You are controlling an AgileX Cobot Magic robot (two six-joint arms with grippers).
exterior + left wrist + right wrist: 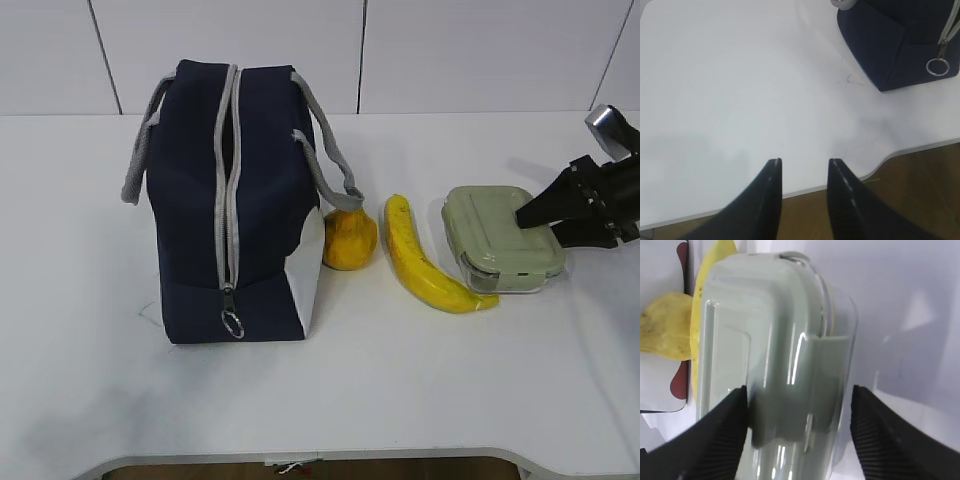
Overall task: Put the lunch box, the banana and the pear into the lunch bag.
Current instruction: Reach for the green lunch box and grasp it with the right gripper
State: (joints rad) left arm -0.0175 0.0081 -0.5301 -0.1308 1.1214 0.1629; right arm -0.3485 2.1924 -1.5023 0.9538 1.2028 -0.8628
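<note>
On a white table [420, 400], the navy lunch bag [200, 230] stands at the left, its zipper partly open along the top and the ring pull [232, 323] hanging at the near end. Just right of it sit the pear [349, 240], then the banana [425, 262], then the lunch box [500, 238]. The right gripper [799, 412] is spread wide over the box's green lid, one finger above it and the other outside the box's right edge. The left gripper [804, 167] hangs parted and empty above bare tabletop near the bag's corner.
</note>
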